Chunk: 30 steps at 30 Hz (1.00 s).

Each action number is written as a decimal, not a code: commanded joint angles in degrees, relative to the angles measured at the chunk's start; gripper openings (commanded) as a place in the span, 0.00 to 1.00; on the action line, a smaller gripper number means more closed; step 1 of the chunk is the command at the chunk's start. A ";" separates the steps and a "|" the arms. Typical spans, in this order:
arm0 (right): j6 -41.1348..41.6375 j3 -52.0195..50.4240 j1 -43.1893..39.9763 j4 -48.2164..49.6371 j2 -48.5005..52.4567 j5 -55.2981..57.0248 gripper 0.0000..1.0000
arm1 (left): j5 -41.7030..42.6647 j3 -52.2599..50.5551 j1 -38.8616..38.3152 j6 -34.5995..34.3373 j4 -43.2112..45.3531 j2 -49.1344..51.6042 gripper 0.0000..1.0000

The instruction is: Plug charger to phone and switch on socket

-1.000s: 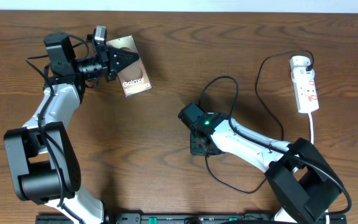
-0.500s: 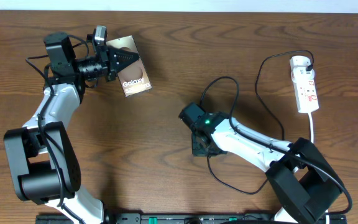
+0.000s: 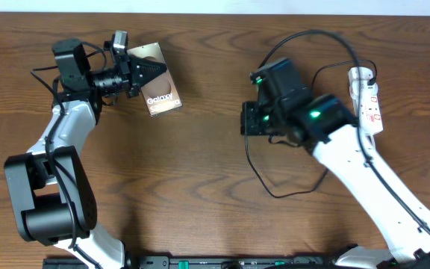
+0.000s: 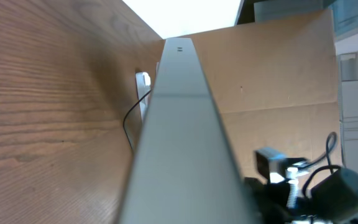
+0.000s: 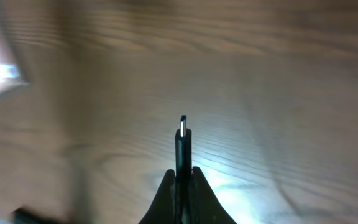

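Your right gripper (image 5: pixel 181 174), clenched on the charger (image 5: pixel 182 140) tip, sits well right of the phone (image 3: pixel 166 97), which your left gripper (image 3: pixel 157 71) grasps; aim left.

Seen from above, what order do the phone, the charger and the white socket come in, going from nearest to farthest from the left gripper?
1. The phone: held in the left gripper itself, upper left.
2. The charger: its black cable loops right of the middle.
3. The socket: far right, the farthest.
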 commanded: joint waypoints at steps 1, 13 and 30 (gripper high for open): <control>-8.59 1.86 -3.96 2.93 -0.90 -23.41 0.01 | 2.25 0.07 1.62 0.55 0.37 -0.50 0.07; -16.44 1.84 -12.57 14.51 8.59 -64.52 0.01 | 2.67 0.09 3.30 0.52 0.37 -0.50 0.07; -8.79 1.84 -7.69 34.38 28.55 -76.52 0.01 | 1.92 0.09 4.81 -9.84 13.25 -0.50 0.07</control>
